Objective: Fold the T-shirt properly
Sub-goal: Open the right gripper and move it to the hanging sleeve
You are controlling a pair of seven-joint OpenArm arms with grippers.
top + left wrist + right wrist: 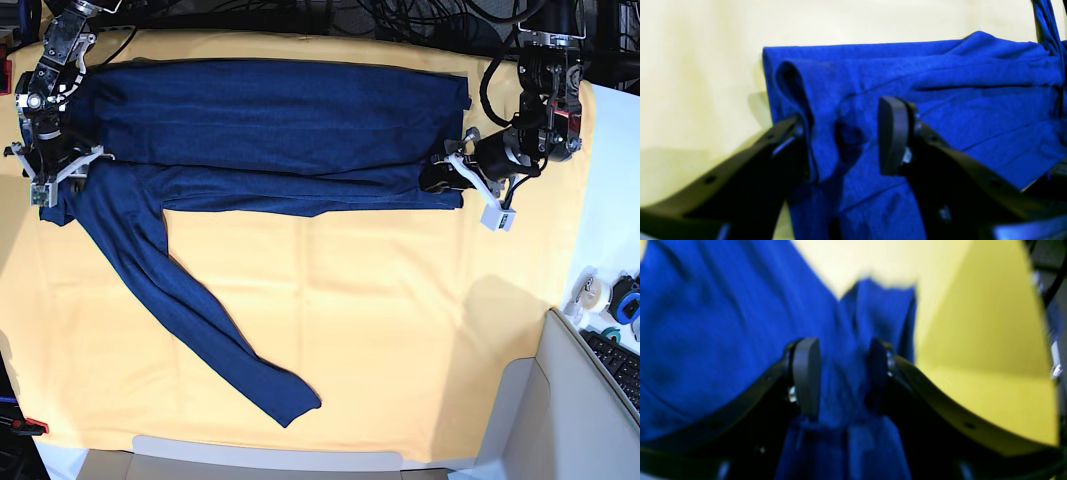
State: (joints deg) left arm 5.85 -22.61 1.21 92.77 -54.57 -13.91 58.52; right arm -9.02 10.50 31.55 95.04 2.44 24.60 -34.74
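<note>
Lying across the far half of the pale yellow cloth (360, 330), the T-shirt (270, 125) forms a long dark blue band folded lengthwise, with one sleeve (190, 300) trailing diagonally toward the near edge and ending close to that edge. The left gripper (843, 140) sits at the band's end on the base view's right, its jaws spread apart with a gap between them; a fold of blue fabric drapes against one finger (786, 140), while the other pad (892, 133) stands clear of the fabric, so nothing is pinched. The right gripper (840, 373) is at the opposite end, where the sleeve meets the body. Its view is blurred, and its jaws stand parted with bunched blue cloth running between the pads (805, 373); whether they press on that cloth cannot be told. In the base view, a keyboard (618, 365) and small items rest on the white surface beside the cloth.
</note>
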